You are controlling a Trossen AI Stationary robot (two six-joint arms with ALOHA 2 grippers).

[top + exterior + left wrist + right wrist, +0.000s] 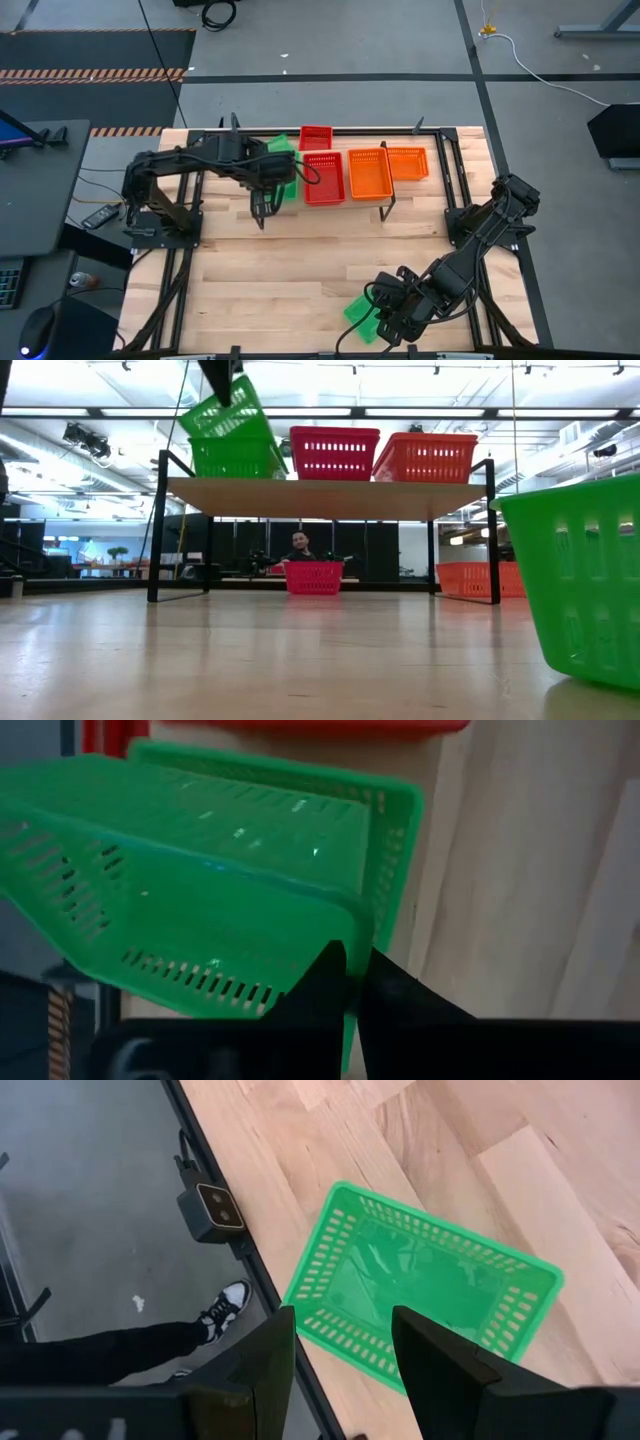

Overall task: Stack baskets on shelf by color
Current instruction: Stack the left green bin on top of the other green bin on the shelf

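Observation:
My left gripper (222,378) is shut on a green basket (226,415) that hangs tilted over the left end of the shelf (330,498). Right under it a second green basket (236,458) stands on the shelf, with a red basket (333,453) and an orange basket (425,457) beside it. My right gripper (345,1350) is open above a third green basket (420,1295), which lies flat on the table near its front edge (362,315); the fingers do not touch it. My left gripper pinches the held green basket's wall at its rim (350,925), close to a corner, between the two fingers. The fingers come from above, slanting down. The basket is lifted and tilted, its far end lower, over the green basket (395,820) on the shelf.
Behind the shelf a red basket (313,577) and an orange basket (475,578) stand on the table. The shelf's black legs (385,210) stand toward the back of the table. A person's leg and shoe (225,1305) show beyond the table's front edge, next to a small camera (210,1212).

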